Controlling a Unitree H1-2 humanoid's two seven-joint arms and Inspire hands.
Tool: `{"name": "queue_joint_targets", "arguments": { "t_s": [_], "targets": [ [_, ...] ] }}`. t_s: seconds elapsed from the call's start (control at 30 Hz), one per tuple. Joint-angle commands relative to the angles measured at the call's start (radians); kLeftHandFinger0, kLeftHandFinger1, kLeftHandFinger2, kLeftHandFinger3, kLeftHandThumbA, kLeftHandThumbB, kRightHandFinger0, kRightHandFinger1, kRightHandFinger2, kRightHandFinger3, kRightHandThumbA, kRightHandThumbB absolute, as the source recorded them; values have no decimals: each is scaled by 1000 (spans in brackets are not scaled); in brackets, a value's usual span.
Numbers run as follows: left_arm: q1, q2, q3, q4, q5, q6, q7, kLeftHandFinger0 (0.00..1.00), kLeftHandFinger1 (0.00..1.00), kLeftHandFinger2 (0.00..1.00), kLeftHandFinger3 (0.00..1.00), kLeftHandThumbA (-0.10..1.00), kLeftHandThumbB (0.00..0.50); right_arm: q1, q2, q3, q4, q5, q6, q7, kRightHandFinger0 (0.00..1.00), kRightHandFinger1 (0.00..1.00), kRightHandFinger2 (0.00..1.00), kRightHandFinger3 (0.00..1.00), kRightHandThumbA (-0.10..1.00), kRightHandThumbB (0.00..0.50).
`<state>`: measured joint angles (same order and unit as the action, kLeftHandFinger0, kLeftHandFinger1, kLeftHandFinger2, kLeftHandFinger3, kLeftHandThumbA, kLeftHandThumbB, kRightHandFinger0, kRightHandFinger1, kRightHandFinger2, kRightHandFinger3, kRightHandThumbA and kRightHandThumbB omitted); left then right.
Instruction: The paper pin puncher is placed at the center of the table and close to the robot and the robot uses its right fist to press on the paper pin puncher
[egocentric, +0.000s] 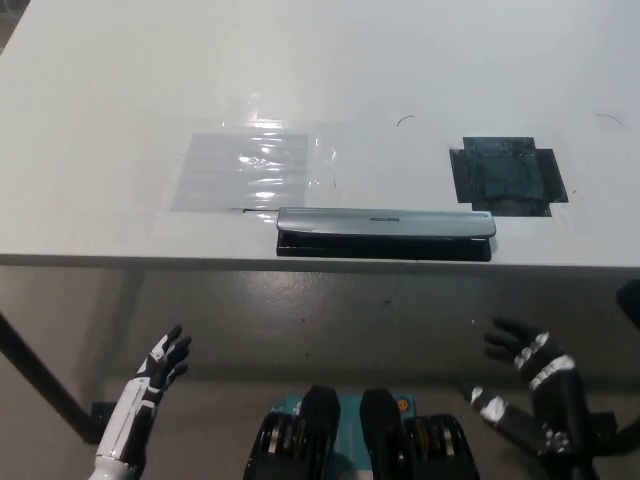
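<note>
Paper pin puncher (385, 233): at table (120, 90) near edge, centre, long axis left-right | right hand (535, 365): we see fingers spread, empty, in front of table | left hand (165, 362): open, empty, low.
</note>
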<state>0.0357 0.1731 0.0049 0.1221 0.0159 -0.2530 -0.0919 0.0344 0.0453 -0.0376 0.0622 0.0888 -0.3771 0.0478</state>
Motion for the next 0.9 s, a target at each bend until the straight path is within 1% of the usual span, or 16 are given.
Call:
{"name": "queue_joint_targets", "arguments": {
  "t_s": [0.0, 0.03, 0.1, 0.13, 0.17, 0.23, 0.27, 0.3, 0.33, 0.43, 0.5, 0.6, 0.63, 0.77, 0.8, 0.87],
  "targets": [
    [-12, 11, 1, -32, -10, -50, -12, 1000, 1000, 1000, 1000, 1000, 183, -51, 14, -4, -208, 108, 131, -14, 4, 3, 5, 18, 1000, 253],
    [-15, 10, 0, -28, -6, -53, -10, 1000, 1000, 1000, 1000, 1000, 183, -66, 10, 0, -249, 95, 161, -18, 1, 1, 1, 4, 1000, 239],
    [-15, 9, 0, -30, -7, -48, -10, 1000, 1000, 1000, 1000, 1000, 194, -112, 5, 22, -349, 106, 246, -13, 2, 0, 0, 0, 1000, 155],
    [-13, 9, 0, -30, -6, -46, -9, 1000, 1000, 1000, 1000, 1000, 197, -138, 4, 26, -385, 108, 293, -17, 3, 0, 0, 0, 1000, 154],
    [-12, 9, 0, -30, -8, -48, -10, 1000, 1000, 1000, 1000, 1000, 196, -178, 7, 30, -428, 119, 365, -27, 0, 0, 0, 0, 1000, 177],
    [0, 8, -2, -32, -4, -57, -9, 1000, 1000, 1000, 1000, 1000, 182, -211, 10, 36, -456, 120, 403, -31, 0, 0, 0, 0, 1000, 169],
    [2, 8, -1, -33, -6, -53, -10, 1000, 1000, 1000, 1000, 1000, 180, -255, 12, 38, -465, 136, 428, -30, 0, 0, 0, 0, 1000, 162],
    [1, 8, -1, -33, -9, -54, -11, 1000, 1000, 1000, 1000, 1000, 179, -353, 26, 38, -462, 168, 486, -42, 0, 0, 0, 0, 1000, 154],
    [1, 8, -1, -34, -10, -54, -12, 1000, 1000, 1000, 1000, 1000, 178, -376, 29, 37, -461, 171, 504, -44, 0, 0, 0, 0, 1000, 153],
    [-11, 12, 3, -25, -12, -51, -11, 1000, 1000, 1000, 1000, 1000, 197, -502, 44, 36, -389, 127, 526, -52, 0, 0, 0, 0, 1000, 146],
    [-14, 11, 3, -22, -12, -54, -11, 1000, 1000, 1000, 1000, 1000, 177, -611, 54, 30, -297, 150, 532, -46, 0, 0, 0, 0, 1000, 172],
    [-20, 8, 2, -18, -11, -55, -10, 1000, 1000, 1000, 1000, 1000, 172, -630, 53, 23, -285, 156, 544, -43, 0, 0, 0, 0, 1000, 177],
    [-24, 9, 1, -14, -5, -57, -7, 1000, 1000, 1000, 1000, 1000, 151, -745, 68, 10, -157, 197, 530, -25, 0, 0, 0, 0, 1000, 217],
    [-22, 11, 4, -16, -6, -54, -7, 1000, 1000, 1000, 1000, 1000, 176, -848, 100, 19, -6, 134, 494, -44, 0, 0, 0, 0, 1000, 218],
    [-15, 13, 2, -25, -6, -48, -10, 1000, 1000, 1000, 1000, 1000, 183, -878, 106, 23, 57, 115, 474, -48, 0, 0, 0, 0, 1000, 233],
    [-12, 12, 1, -25, -6, -52, -11, 1000, 1000, 1000, 1000, 1000, 182, -902, 110, 20, 115, 114, 455, -42, 0, 0, 0, 0, 1000, 239]
  ]
}}
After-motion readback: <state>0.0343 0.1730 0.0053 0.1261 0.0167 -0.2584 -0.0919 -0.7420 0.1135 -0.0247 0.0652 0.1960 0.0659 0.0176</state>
